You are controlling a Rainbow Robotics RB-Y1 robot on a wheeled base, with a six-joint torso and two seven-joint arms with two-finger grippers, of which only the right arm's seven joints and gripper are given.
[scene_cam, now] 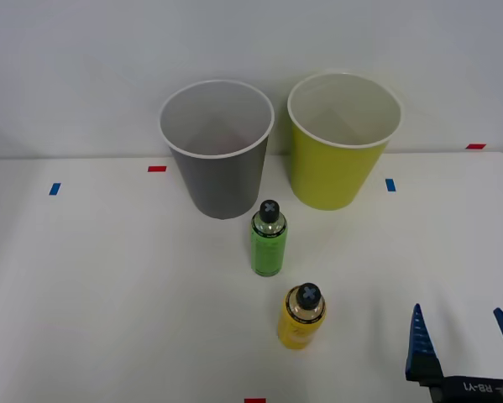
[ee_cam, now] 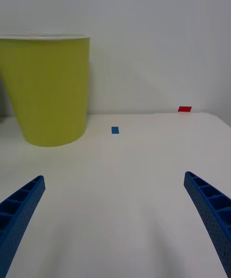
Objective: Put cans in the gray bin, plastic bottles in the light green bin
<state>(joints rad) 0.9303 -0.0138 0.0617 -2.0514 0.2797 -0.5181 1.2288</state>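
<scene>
The right gripper (scene_cam: pixel 465 340), with its two blue ribbed fingers, stands spread wide at the near right corner of the white table (scene_cam: pixel 108 285), holding nothing and touching nothing; in the wrist view its fingers (ee_cam: pixel 21 206) sit far apart at the two lower corners with bare tabletop between them, and the front view cuts off the gripper body at the lower edge. Two tall round tapered bins with white rims stand side by side at the back of the table, close but apart: one dark gray bin (scene_cam: pixel 222 180) on the left and one yellow-green bin (scene_cam: pixel 331 172) on the right. Their pale insides are seen only in part from the front, and the bottoms are hard to make out. The wrist view cuts off the lime bin's far side. Two small plastic bottles with black caps marked by a gray cross stand upright in front of the bins: one bright green bottle (scene_cam: pixel 269 243) just before the gray bin, and one stouter yellow bottle (scene_cam: pixel 301 321) nearer the robot, left of the gripper and well apart from it. Small tape marks lie on the table: three red (scene_cam: pixel 157 169) and two blue (scene_cam: pixel 390 185), with the nearest red one cut by the picture's edge.
</scene>
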